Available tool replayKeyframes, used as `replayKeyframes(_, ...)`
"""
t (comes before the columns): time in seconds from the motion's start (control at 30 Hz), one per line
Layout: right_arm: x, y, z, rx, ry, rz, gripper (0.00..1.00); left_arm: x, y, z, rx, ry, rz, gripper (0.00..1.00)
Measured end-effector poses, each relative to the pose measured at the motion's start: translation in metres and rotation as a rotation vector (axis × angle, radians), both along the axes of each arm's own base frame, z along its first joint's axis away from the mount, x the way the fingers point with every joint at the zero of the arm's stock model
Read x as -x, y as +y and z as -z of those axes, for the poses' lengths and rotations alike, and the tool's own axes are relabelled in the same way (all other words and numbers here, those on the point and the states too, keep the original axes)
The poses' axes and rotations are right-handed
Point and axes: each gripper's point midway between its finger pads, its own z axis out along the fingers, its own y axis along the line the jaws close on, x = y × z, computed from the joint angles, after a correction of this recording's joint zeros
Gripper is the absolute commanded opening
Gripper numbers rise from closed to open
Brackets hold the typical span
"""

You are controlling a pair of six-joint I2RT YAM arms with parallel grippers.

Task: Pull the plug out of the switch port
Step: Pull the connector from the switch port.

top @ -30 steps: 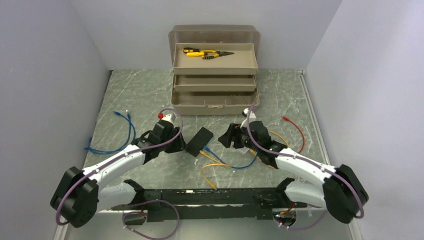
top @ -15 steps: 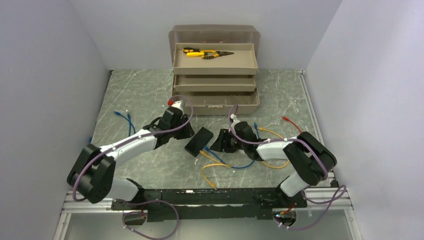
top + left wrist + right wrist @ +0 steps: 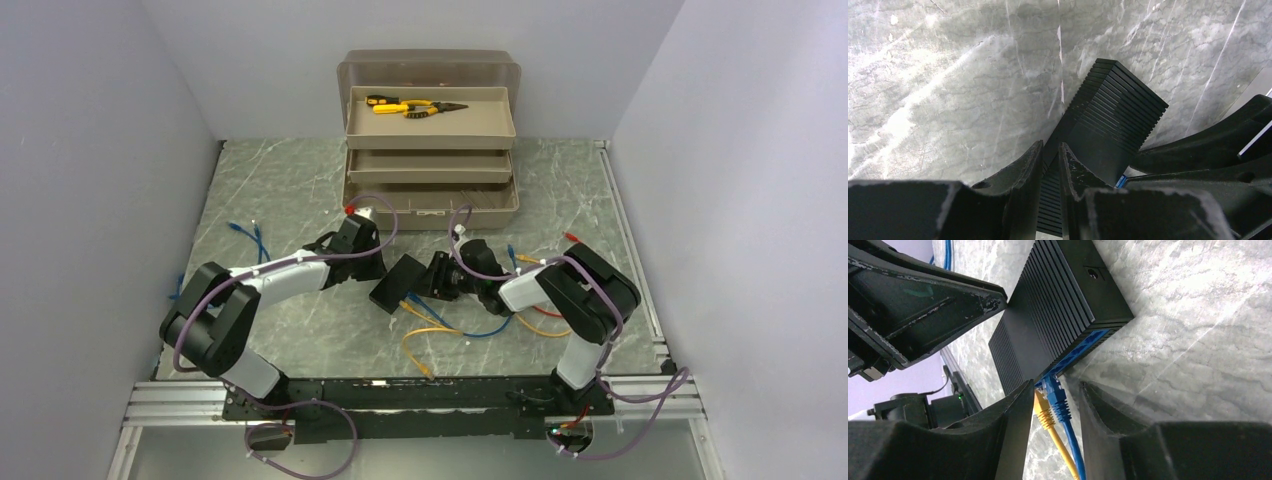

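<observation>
The switch [image 3: 398, 283] is a flat black ribbed box lying slantwise mid-table. A blue plug [image 3: 1057, 397] and a yellow plug [image 3: 1044, 410] sit in its blue port row. My left gripper [image 3: 1050, 147] has come from the left and is shut on the switch's [image 3: 1113, 115] thin edge, which fills the narrow gap between the fingers. From the right, my right gripper [image 3: 1055, 385] straddles both plugs just outside the switch [image 3: 1048, 315]. It is open: the yellow plug lies against one finger, and a gap shows beside the blue plug.
A tan toolbox [image 3: 430, 205] with stepped trays stands at the back, with yellow-handled pliers [image 3: 410, 106] in the top tray. Loose blue cable [image 3: 250, 255] lies at the left. A red cable end [image 3: 567, 237] and yellow cable loops [image 3: 430, 335] lie around the right arm.
Both arms have reached inward to the switch. The left jaws have narrowed onto its edge. The right jaws have narrowed around the two plugs.
</observation>
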Motion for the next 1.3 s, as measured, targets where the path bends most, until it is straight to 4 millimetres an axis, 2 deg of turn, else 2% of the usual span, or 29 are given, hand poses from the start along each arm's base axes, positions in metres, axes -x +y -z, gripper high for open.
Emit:
replayKeyframes(0.37, 0.0, 0.006, 0.001, -0.05, 0.062, 0.024, 0.29, -0.002, -0.001, 0.001, 0.0, -0.01, 0.007, 0.2)
replayKeyframes(0.77, 0.004, 0.006, 0.004, -0.07, 0.087, 0.024, 0.37, -0.009, -0.006, 0.002, 0.025, -0.041, 0.008, 0.19)
replayKeyframes(1.3, 0.008, 0.003, 0.004, -0.077, 0.094, 0.025, 0.34, -0.011, -0.008, 0.002, 0.048, -0.063, 0.002, 0.19)
